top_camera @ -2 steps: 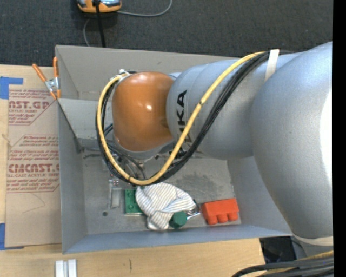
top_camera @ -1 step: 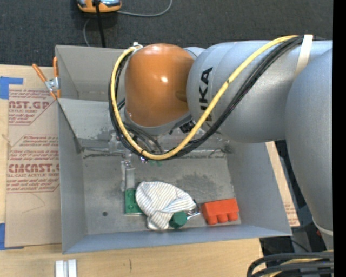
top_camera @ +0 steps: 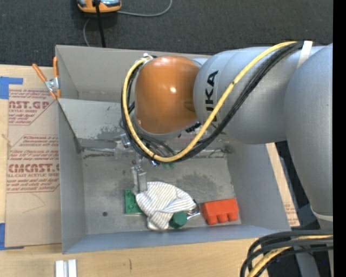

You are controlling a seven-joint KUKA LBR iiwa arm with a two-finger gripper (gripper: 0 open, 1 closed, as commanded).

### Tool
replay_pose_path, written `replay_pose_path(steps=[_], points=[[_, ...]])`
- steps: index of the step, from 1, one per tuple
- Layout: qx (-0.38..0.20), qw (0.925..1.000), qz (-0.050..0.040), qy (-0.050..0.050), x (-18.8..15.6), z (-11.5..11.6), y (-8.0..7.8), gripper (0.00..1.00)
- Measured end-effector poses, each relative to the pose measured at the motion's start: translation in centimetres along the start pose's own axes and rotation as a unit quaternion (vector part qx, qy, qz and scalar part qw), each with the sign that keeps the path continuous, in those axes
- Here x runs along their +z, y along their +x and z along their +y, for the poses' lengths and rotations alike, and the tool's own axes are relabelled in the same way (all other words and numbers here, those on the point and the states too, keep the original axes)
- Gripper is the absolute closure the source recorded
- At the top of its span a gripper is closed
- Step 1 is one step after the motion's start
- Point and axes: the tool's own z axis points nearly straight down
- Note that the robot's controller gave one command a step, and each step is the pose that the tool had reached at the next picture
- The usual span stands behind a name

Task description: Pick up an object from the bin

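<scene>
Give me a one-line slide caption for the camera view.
Gripper at the edge of a white cloth, between a green piece and an orange block, in the grey bin.

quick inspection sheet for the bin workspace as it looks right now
surface: grey metal bin, floor scuffed
job's things: white striped cloth crumpled near the front wall; flat green piece at its left edge; green round thing against its front; orange block to its right
clutter: shiny metal item between the cloth and the orange block
grippers: gripper low over the cloth's left end
cables: yellow and black cables run along the arm, looping round its orange cover
surroundings: orange and black device behind the bin
</scene>
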Motion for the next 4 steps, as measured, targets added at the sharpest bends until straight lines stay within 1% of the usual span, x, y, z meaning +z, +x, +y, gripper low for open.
replay_pose_path(steps=[1, 2, 3, 4], points=[[-0.004, 1.0000, 0.0056, -0.001, 2.3, -3.9, 5.5, 0.00], [-0.004, 1.0000, 0.0012, 0.002, 5.2, -5.6, 5.8, 0.00], [-0.096, 0.9954, 0.0031, -0.003, 7.0, -8.2, 5.4, 0.00], [-0.108, 0.9941, 0.0001, 0.002, 10.2, -12.4, 6.1, 0.00]])
